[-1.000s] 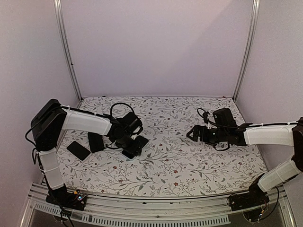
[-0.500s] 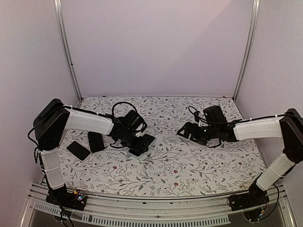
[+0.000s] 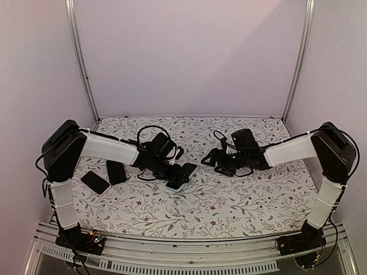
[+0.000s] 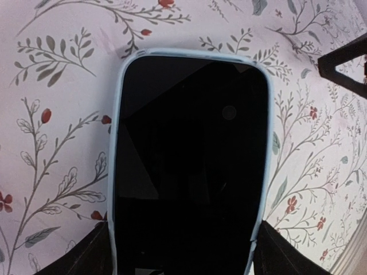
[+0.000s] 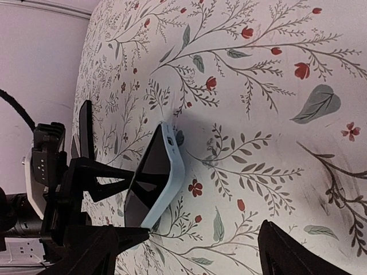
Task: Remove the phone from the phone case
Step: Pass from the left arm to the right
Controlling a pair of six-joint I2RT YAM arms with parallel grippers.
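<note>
— Where's the phone (image 4: 189, 160) from where you stand?

— A little toward 9 o'clock of the table's (image 3: 241, 200) middle, screen up and dark. It sits inside the phone case (image 4: 113, 149), a pale blue rim wrapping every edge I can see.

— Is the left gripper (image 3: 172, 172) on it?

— Yes, clamped on the case. One finger presses each long side at the near end, and the case fills the gap between them.

— Flat on the cloth?

— No, tilted. The gripped end is raised. The free end, pointing to about 2 o'clock, is low at the flowered cloth, though whether it touches I can't make out.

— And the right gripper (image 3: 210, 162)?

— At 3 o'clock of the phone, near it but not touching. Its jaws stand spread wide, with nothing gripped between them, and they face the phone's free end.

— Anything else lying about?

— Out at 9 o'clock, by the left arm, there's one dark flat piece (image 3: 95, 182) and a second dark piece (image 3: 116, 171) just beside it. Phones or cases, I can't tell from here. Both lie flat, well apart from the gripped one.
</note>
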